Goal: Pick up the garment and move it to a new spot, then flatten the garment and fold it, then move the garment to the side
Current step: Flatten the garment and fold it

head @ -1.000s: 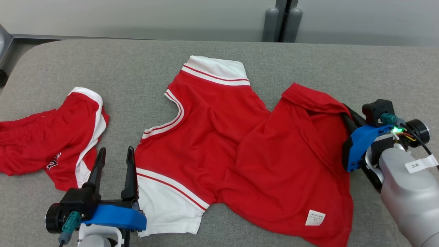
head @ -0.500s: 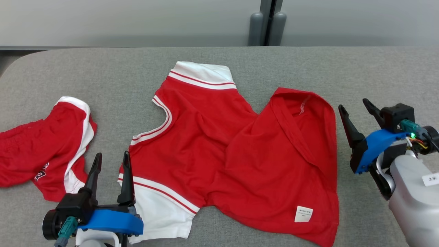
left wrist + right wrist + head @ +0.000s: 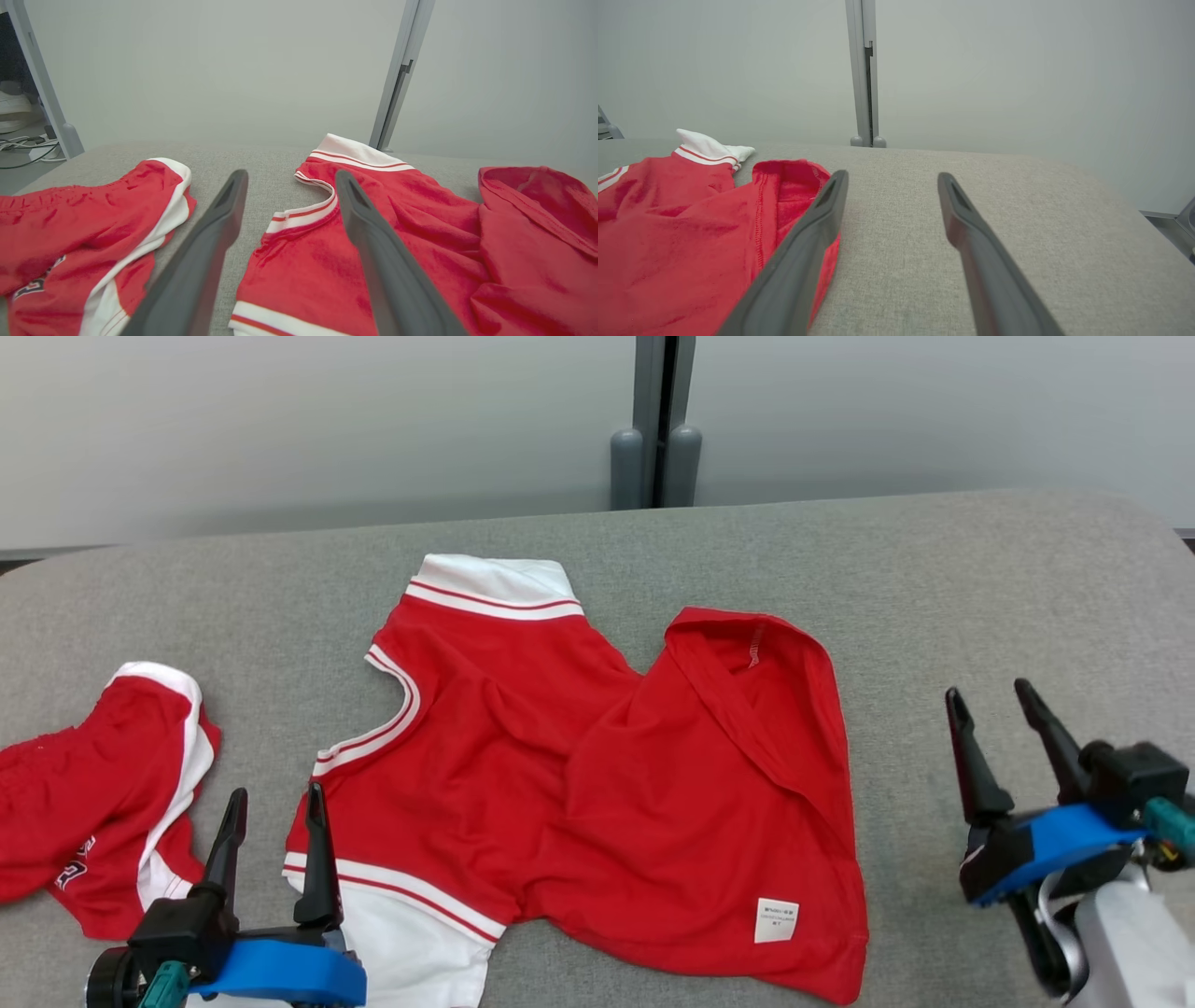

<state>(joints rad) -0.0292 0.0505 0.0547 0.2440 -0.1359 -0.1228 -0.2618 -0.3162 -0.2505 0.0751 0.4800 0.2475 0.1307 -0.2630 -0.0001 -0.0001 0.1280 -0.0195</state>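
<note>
The garment, a red shirt [image 3: 560, 784] with white-trimmed sleeves and neckline, lies rumpled on the grey padded table [image 3: 934, 569]. Its right part is turned over, showing a white label [image 3: 777, 920]. My left gripper [image 3: 277, 793] is open beside the shirt's near white sleeve, holding nothing. The left wrist view has the left gripper [image 3: 290, 175] pointing at the neckline of the shirt [image 3: 420, 242]. My right gripper [image 3: 988, 693] is open, to the right of the shirt and apart from it. In the right wrist view the right gripper [image 3: 892, 176] is over bare table, the shirt [image 3: 682, 224] at its left.
Red shorts [image 3: 84, 812] with white side stripes lie crumpled at the table's left, also seen as shorts [image 3: 84, 224] left of my left fingers. A grey wall with a vertical post [image 3: 655, 429] stands behind the table. Bare table extends right of the shirt.
My right gripper opened, let go of the shirt's right edge and drew back to the right. The released flap settled onto the shirt. The head camera shifted, so the whole picture moved.
</note>
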